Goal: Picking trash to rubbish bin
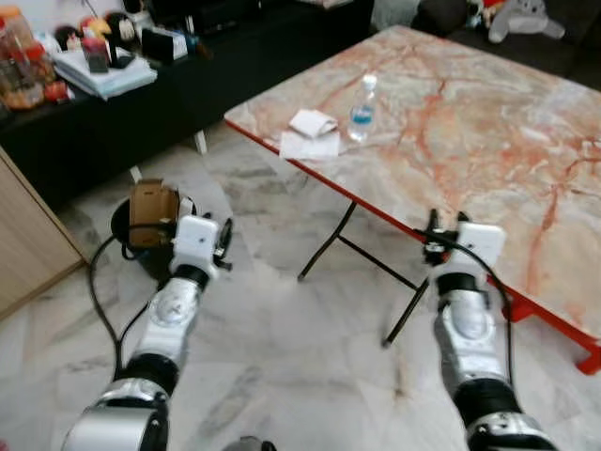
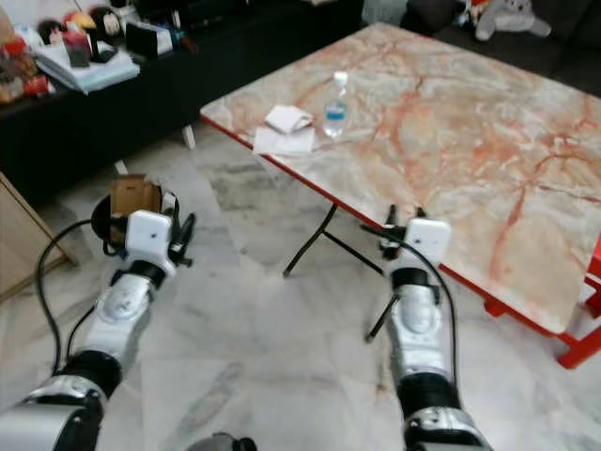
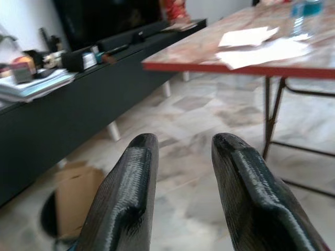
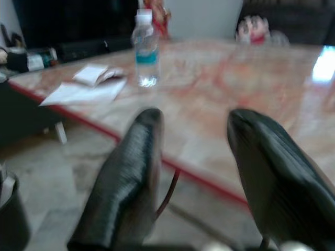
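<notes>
A clear plastic bottle [image 1: 362, 108] with a blue label stands near the left edge of the marble-patterned table [image 1: 488, 141]. Beside it lie a crumpled white tissue [image 1: 313, 122] and a flat sheet of paper [image 1: 310, 146]. A black rubbish bin [image 1: 122, 230] sits on the floor to my left with a piece of brown cardboard [image 1: 152, 209] in it. My left gripper [image 3: 180, 144] hangs open and holds nothing, just right of the bin. My right gripper [image 4: 191, 117] is open with nothing between its fingers, low at the table's near edge, pointing toward the bottle [image 4: 146, 49].
The table's black folding legs [image 1: 343, 240] and red frame [image 1: 554, 329] stand between my arms and ahead. A long black low cabinet [image 1: 113, 122] with books and small items runs along the left. A wooden panel [image 1: 28, 235] is at far left. The floor is marble tile.
</notes>
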Robot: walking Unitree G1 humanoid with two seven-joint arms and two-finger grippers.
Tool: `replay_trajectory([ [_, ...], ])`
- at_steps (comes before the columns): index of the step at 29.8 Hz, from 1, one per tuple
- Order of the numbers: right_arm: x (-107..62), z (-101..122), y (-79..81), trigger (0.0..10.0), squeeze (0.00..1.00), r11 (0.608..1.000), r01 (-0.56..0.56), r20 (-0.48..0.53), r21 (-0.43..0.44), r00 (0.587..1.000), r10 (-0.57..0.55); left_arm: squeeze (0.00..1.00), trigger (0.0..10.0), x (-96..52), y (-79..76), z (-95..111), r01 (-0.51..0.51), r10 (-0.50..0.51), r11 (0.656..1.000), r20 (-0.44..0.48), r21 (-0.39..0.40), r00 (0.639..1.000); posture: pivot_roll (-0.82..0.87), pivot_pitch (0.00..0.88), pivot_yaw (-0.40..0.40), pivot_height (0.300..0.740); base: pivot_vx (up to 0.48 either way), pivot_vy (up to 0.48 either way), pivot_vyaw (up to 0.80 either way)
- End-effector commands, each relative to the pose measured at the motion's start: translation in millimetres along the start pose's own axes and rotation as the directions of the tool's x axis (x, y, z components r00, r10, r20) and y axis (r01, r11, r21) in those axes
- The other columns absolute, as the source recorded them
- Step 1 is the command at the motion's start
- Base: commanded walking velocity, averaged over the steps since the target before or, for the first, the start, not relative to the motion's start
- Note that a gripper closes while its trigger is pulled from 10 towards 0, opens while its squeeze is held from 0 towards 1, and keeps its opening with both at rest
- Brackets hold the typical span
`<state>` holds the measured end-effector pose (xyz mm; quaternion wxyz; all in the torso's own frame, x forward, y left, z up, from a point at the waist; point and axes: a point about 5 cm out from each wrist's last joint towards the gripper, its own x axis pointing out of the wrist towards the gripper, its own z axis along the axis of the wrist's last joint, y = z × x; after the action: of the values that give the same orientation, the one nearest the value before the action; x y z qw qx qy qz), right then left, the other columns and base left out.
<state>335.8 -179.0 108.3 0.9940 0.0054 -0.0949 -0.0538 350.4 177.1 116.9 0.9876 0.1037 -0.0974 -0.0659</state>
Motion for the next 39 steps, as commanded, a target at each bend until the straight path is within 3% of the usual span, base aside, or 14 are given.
replay_trajectory([
  [1, 0.5, 1, -5.8, 10.0, 0.00, 1.000, 0.012, 0.001, -0.006, 1.000, -0.012, 0.00, 10.0, -0.1, -4.2, -1, 0.010, -0.010, 1.000, -0.005, -0.011, 1.000, 0.13, 0.131, -0.014, 0.740, 0.000, 0.382, 0.00],
  [12, 0.7, 1, -4.6, 10.0, 0.00, 1.000, 0.010, 0.002, 0.003, 1.000, -0.010, 0.00, 10.0, 4.3, -2.2, 3, -0.002, 0.002, 0.999, 0.000, -0.042, 1.000, 0.13, 0.133, -0.011, 0.740, 0.000, 0.370, 0.00],
  [24, 0.8, 1, -1.2, 10.0, 0.00, 1.000, 0.008, 0.002, 0.018, 1.000, -0.008, 0.00, 10.0, 12.7, -12.5, 6, 0.046, -0.049, 0.995, -0.035, -0.089, 0.998, 0.13, 0.133, -0.005, 0.740, 0.000, 0.000, 0.00],
  [31, 1.1, 0, -1.0, 10.0, 0.00, 1.000, 0.011, -0.010, 0.022, 1.000, -0.011, 0.00, 10.0, 13.4, -9.2, 6, 0.032, -0.038, 0.991, -0.040, -0.130, 0.998, 0.13, 0.133, -0.004, 0.740, 0.000, 0.000, 0.00],
  [39, 1.1, -1, 1.8, 10.0, 0.00, 1.000, 0.001, -0.022, 0.023, 1.000, -0.001, 0.00, 10.0, 12.6, -5.9, 5, 0.020, -0.026, 0.993, -0.053, -0.118, 0.998, 0.12, 0.133, -0.003, 0.740, 0.000, 0.000, -0.76],
])
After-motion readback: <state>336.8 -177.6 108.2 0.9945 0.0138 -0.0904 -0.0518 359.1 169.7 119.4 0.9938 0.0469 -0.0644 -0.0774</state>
